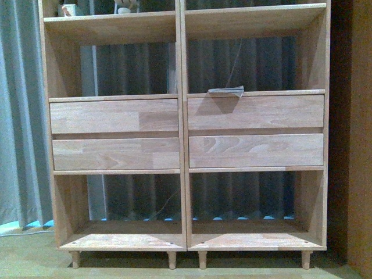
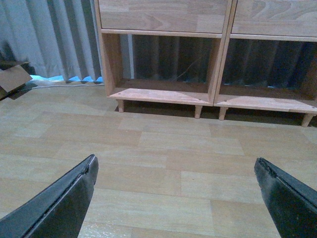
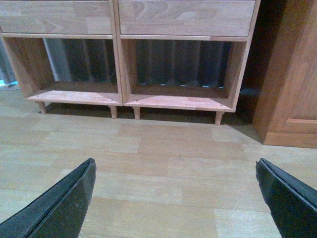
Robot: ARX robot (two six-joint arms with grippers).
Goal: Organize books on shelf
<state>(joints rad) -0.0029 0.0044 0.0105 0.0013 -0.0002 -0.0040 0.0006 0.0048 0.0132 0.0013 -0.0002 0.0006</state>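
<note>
We see one book (image 1: 226, 92), a thin, floppy softcover with greyish page edges. It lies flat on the ledge just above the upper right drawer (image 1: 256, 112), at about 1 o'clock from the middle of the shelf (image 1: 182, 174) in the front view. One corner curls, and the front edge droops slightly over the drawer's top.

The shelf is pale, jointed natural wood with a matt grain. It has two columns of open bays, four plain drawer fronts without handles, and short round legs (image 1: 172, 259). A grey pleated curtain (image 1: 20, 116) hangs behind it, and a darker wooden cabinet (image 3: 292, 74) stands at 3 o'clock. The floor (image 2: 163, 148) is smooth wood-look planking.

The left tool (image 2: 174, 166) and right tool (image 3: 175, 163) both hang low over the floor, released and carrying nothing, well apart from the shelf. We judge the task to be at its start, with the reach for the book not yet begun. The next move calls for raising one arm, likely the right, to the ledge and pinching the overhanging edge. Such limp paper will probably sag, so a deep, gentle grip seems wise.
</note>
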